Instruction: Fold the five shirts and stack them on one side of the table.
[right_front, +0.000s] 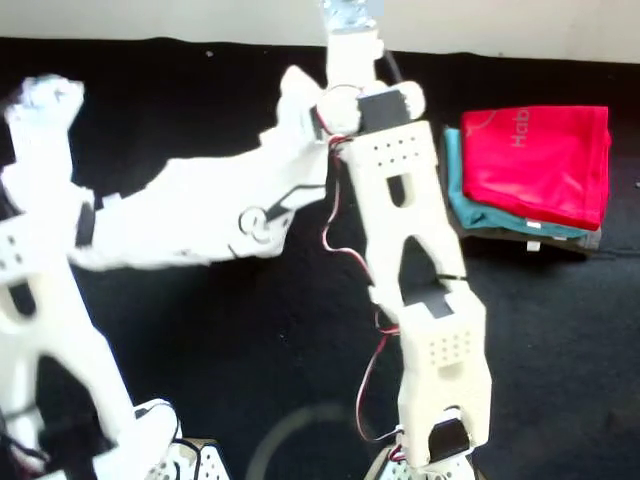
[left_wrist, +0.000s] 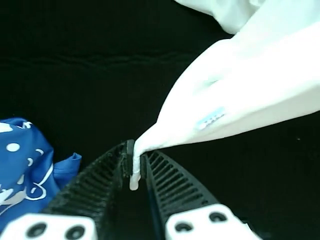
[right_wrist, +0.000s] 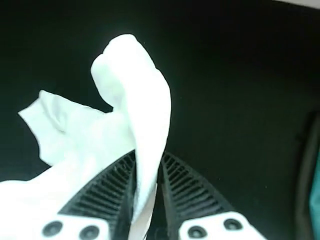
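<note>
Ribbed black left fingers (left_wrist: 95, 185) and right fingers (right_wrist: 107, 192) clamp the limp white shirt (right_front: 200, 215).

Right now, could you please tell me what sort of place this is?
Probably a robot bench for laundry folding: a black-covered table, a stack of folded shirts, and a white shirt held by the left gripper and right gripper.

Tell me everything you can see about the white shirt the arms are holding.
The white shirt is soft, plain cloth with a small dark line print, unfolded and crumpled. It is stretched sideways between both arms over the black table. The left pincer is shut on a thin bunched edge at one end. The right pincer is shut on a fold at the other, with cloth flopping past its tips.
</note>
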